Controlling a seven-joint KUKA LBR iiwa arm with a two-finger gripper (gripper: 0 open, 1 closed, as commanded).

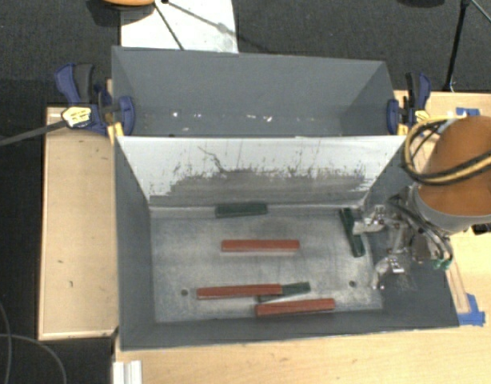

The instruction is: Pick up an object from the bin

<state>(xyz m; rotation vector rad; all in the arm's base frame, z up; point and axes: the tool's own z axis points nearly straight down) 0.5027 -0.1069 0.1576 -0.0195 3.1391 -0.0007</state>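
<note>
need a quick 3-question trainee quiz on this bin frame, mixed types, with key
1. How many red bars lie in the bin?
2. True or false: the gripper is by the bin's left wall.
3. Which lies nearest the gripper? A) a red bar B) the dark green bar by the right wall C) the dark green bar at the back

Key: 1) three; 2) false, it is by the right wall; 3) B.
</note>
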